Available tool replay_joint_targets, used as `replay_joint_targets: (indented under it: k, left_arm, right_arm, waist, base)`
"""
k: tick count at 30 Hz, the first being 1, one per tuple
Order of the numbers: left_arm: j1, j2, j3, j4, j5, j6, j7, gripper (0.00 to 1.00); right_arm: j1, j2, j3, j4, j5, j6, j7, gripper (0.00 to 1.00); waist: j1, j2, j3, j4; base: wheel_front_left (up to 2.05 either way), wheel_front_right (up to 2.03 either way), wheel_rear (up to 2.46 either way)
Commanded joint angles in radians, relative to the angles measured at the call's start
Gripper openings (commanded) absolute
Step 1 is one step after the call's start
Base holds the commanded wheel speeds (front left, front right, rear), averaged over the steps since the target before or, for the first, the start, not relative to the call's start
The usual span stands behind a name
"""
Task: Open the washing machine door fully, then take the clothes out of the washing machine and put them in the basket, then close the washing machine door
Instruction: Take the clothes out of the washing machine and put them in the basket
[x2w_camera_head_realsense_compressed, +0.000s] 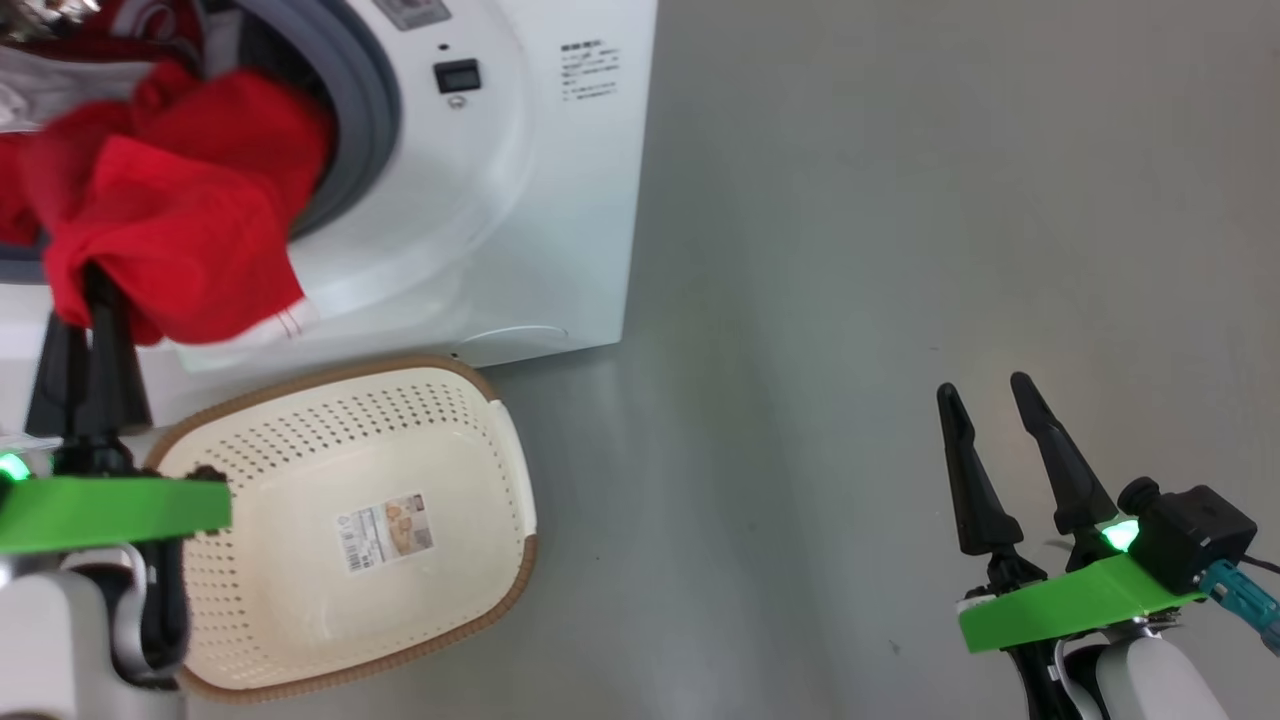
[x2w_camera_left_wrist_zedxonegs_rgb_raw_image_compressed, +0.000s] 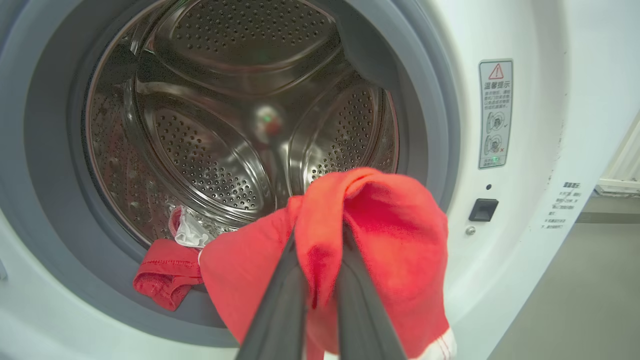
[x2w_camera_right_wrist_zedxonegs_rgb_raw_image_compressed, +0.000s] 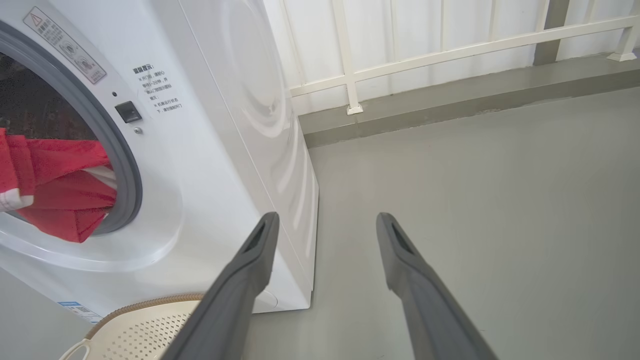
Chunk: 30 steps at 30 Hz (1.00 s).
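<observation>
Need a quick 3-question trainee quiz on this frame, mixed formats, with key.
1. True or false: the basket is empty.
2. The left claw is: A) open above the basket; B) shut on red clothes at the washing machine mouth; C) shut on nothing.
3. Fill in: the right claw stands ___, holding nothing.
Key: 1 true; 2 B; 3 open.

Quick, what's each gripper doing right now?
Left gripper: closed on the clothes at the washing machine opening.
Right gripper: open, holding nothing.
</observation>
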Motion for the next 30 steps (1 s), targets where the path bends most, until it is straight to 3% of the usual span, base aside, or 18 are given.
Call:
replay_joint_targets:
  k: [1,13,18,30]
  left_arm:
    - [0.025,0.017,0.021,-0.054,-0.006,0.001,-0.005,0.00]
    - [0.083,-0.035,0.040,-0.288,-0.009,0.001,-0.005,0.00]
    - [0.096,-0.041,0.021,-0.245,0.005,0.001,-0.005,0.00]
    - [0.106,-0.039,0.014,0.017,0.002,0.001,-0.005,0.00]
  right_arm:
    - [0.013,-0.009,0.018,-0.022,-0.002,0.007,-0.006,1.00]
    - [0.016,-0.009,-0.003,-0.033,-0.011,0.007,-0.006,1.00]
    - [0.008,-0.009,0.000,-0.031,-0.011,0.007,-0.006,1.00]
    - [-0.018,-0.009,0.022,-0.032,-0.004,0.007,-0.006,1.00]
  waist:
    - [0.0000,-0.0001,-0.017,0.019]
    - [0.0000,-0.0001,-0.009,0.046]
    - [0.0000,-0.0001,0.007,0.047]
    - [0.0000,-0.0001,0.076,0.031]
  base:
    - [0.00,0.00,0.00]
    - [0.00,0.00,0.00]
    - [0.00,0.00,0.00]
    - [0.00,0.00,0.00]
